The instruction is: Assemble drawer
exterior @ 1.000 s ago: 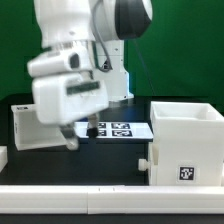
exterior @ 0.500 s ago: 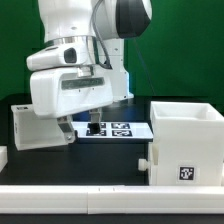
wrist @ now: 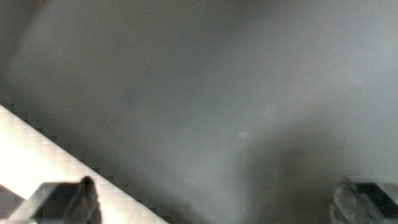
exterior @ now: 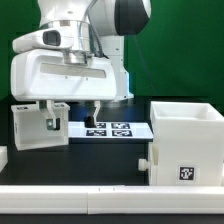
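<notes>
Jaws hang wide apart and empty over the black table (exterior: 110, 155), beside a tray (exterior: 29, 135).

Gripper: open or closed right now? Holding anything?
Gripper: open, jaws wide apart, holding nothing.
</notes>
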Controlling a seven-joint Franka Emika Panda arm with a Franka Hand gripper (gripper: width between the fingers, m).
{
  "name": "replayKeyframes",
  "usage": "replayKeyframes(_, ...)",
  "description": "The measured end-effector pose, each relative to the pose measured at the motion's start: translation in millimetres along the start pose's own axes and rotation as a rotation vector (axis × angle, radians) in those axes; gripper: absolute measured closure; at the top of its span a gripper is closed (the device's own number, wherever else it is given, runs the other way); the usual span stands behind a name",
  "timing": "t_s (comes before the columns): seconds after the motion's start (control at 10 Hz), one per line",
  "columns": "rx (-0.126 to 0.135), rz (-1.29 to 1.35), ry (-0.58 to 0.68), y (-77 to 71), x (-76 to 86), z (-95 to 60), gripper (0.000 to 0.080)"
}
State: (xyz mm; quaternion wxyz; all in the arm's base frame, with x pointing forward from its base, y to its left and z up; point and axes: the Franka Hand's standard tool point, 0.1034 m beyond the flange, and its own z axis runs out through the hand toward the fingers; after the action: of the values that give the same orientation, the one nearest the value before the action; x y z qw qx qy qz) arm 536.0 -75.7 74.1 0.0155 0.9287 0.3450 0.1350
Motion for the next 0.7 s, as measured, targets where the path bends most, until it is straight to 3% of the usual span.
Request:
replayKeyframes(0.3, 0.076, 0.044, -0.091, -20.2, 18.2, 2.1, 0.0145)
replayKeyframes(0.4, 0.074, 0.070, -0.139, -15.8, 19.8, -1.3, 0.0145)
replayKeyframes(0.5, 0.042, 0.073, -0.190, -4.8, 23.0, -12.8, 0.0145)
replayKeyframes(0.6, 0.031, 0.079, -0.226, 0.6, 12.4, -17.9, 0.0145)
replayKeyframes(0.7, 0.052, 0.088, -0.269, -1.7, 2.3, -20.2, 0.0145)
